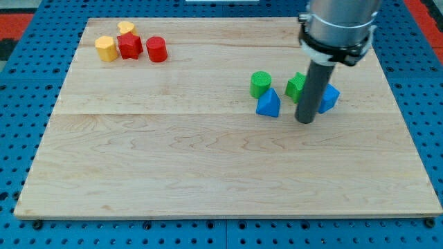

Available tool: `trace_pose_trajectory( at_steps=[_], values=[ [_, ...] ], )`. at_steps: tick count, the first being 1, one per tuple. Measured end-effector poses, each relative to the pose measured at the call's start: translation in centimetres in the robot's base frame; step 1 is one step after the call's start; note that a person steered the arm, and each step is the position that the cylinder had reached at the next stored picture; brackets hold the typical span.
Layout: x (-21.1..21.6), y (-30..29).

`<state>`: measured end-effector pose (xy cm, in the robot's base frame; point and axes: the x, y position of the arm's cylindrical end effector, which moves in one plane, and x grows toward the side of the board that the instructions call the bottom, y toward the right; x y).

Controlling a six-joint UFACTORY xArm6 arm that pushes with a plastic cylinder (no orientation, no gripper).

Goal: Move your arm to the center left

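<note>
My tip (304, 121) rests on the wooden board (208, 166) at the view's centre right. The dark rod rises from it to the arm at the top right. A blue triangular block (268, 104) lies just left of the tip. A green cylinder (260, 83) stands above that block. A green block (296, 86) sits behind the rod, partly hidden. A blue block (328, 97) lies just right of the rod, partly hidden.
At the view's top left stands a cluster: a yellow hexagonal block (106, 48), a small yellow block (125, 28), a red star-shaped block (129, 46) and a red cylinder (156, 49). Blue pegboard (21, 104) surrounds the board.
</note>
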<state>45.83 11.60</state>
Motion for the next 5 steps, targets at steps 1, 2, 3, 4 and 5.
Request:
trace_pose_trajectory(
  at_steps=[1, 2, 3, 4, 5],
  values=[
    [0.1, -5.5],
    [0.0, -10.9],
    [0.0, -17.4],
    [0.0, -24.3],
    [0.2, -26.7]
  ],
)
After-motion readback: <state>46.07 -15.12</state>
